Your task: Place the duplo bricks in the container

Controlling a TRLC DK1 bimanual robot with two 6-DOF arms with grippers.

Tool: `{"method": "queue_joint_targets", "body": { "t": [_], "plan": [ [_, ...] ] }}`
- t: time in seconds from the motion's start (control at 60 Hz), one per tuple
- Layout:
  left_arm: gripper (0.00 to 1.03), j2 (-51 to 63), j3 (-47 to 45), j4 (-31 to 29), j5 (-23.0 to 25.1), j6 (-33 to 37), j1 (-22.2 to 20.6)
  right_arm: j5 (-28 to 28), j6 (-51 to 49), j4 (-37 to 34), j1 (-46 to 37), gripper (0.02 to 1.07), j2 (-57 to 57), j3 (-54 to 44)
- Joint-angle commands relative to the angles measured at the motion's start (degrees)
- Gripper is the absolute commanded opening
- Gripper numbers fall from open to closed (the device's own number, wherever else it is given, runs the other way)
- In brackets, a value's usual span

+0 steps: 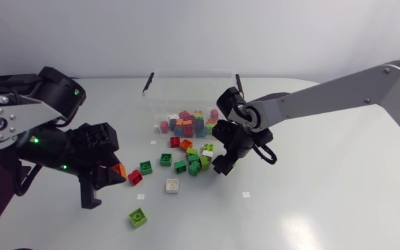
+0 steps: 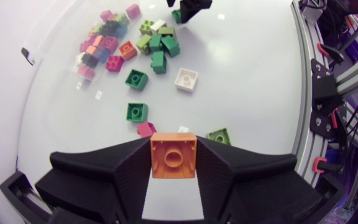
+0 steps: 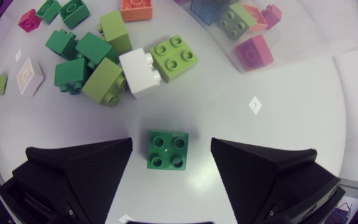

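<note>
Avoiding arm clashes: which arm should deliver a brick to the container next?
Probably left: the left gripper is shut on an orange brick, ready to carry. The right gripper, nearer the container, is open, with a green brick on the table between its fingers.

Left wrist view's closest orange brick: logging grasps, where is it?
The orange brick is clamped in the left gripper, at the head view's left, just beside the red brick.
</note>
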Motion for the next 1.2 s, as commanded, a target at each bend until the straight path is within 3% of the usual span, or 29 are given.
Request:
{"method": "queue_joint_targets", "body": {
  "t": [0.0,0.167,0.283,0.4,0.517,0.95,1.183],
  "plan": [
    [0.36,-0.2,3.8,0.1,1.7,-2.3,0.5,-0.4,-0.9,-0.6,-0.6,0.87,2.6,2.3],
    [0.36,1.4,9.0,1.6,4.6,-5.2,1.3,-0.6,-0.9,-1.7,-0.8,0.61,3.5,3.2],
    [0.36,2.6,11.4,3.9,6.4,-7.9,1.6,-0.6,-1.3,-2.8,-0.9,0.57,4.4,3.1],
    [0.36,4.3,13.2,9.3,8.0,-12.2,2.0,-0.6,-1.3,-2.7,-1.3,0.29,4.5,2.7],
    [0.38,5.0,14.9,14.0,10.8,-16.0,3.6,-0.6,-2.0,-3.4,-1.4,0.28,2.3,1.8],
    [0.4,17.8,22.8,31.5,12.2,-29.3,4.7,-1.2,-1.3,-11.2,-2.1,0.28,-12.2,4.5],
    [0.4,27.8,30.9,34.3,12.1,-33.2,4.8,-3.2,0.9,-10.7,-1.9,0.28,-15.7,6.9]
  ]
}}
